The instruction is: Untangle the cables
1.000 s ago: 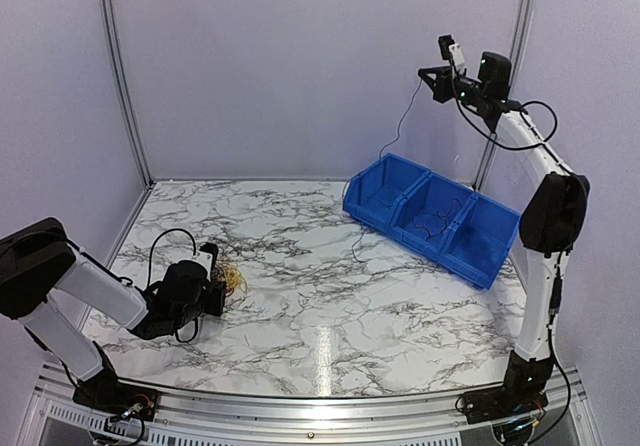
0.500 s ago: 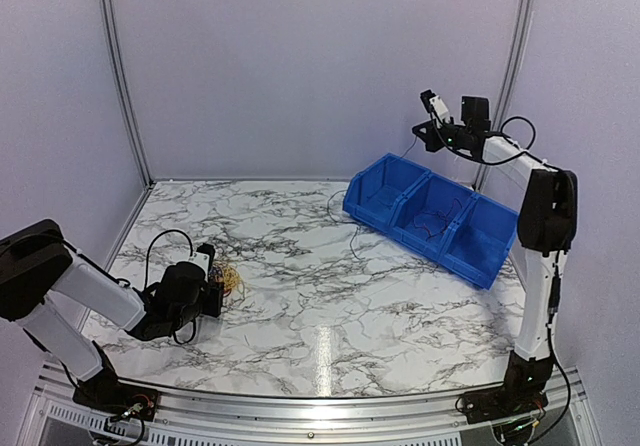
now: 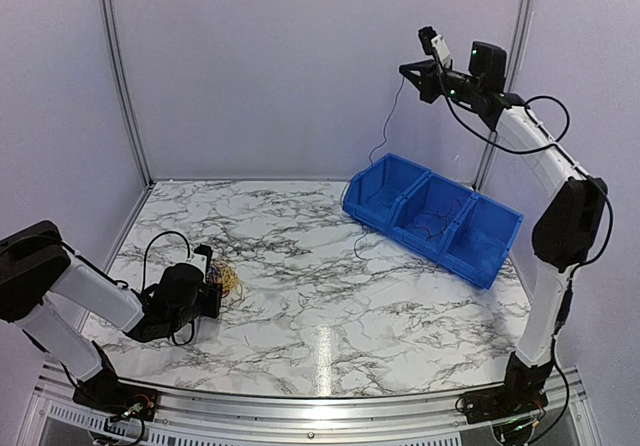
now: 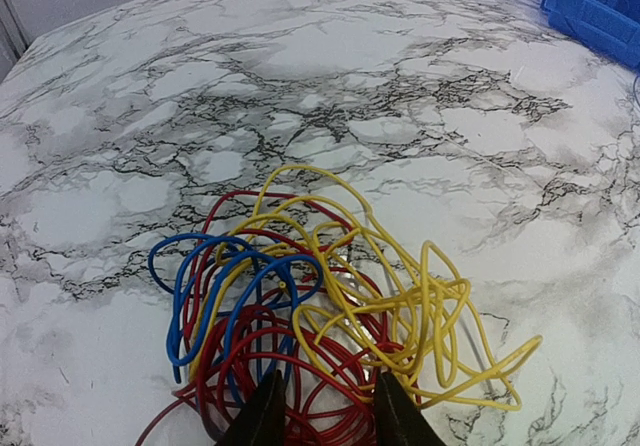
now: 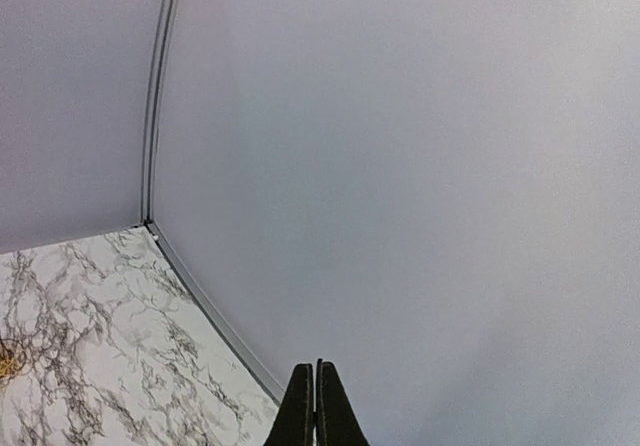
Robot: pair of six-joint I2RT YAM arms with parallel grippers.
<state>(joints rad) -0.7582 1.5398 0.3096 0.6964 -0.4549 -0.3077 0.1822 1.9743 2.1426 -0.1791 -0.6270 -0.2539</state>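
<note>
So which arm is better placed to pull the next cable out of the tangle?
Left. The left gripper sits at the tangle, jaws apart around its wires. The right gripper is high up, shut on a thin dark cable hanging from it.

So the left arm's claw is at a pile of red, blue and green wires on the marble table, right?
Not green: the wires are red, blue and yellow, as the left wrist view shows. The left gripper is at that pile on the marble table.

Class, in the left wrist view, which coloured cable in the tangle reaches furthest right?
The yellow cable: its loops spill out to the right, while the blue cable and red cable bunch left.
</note>
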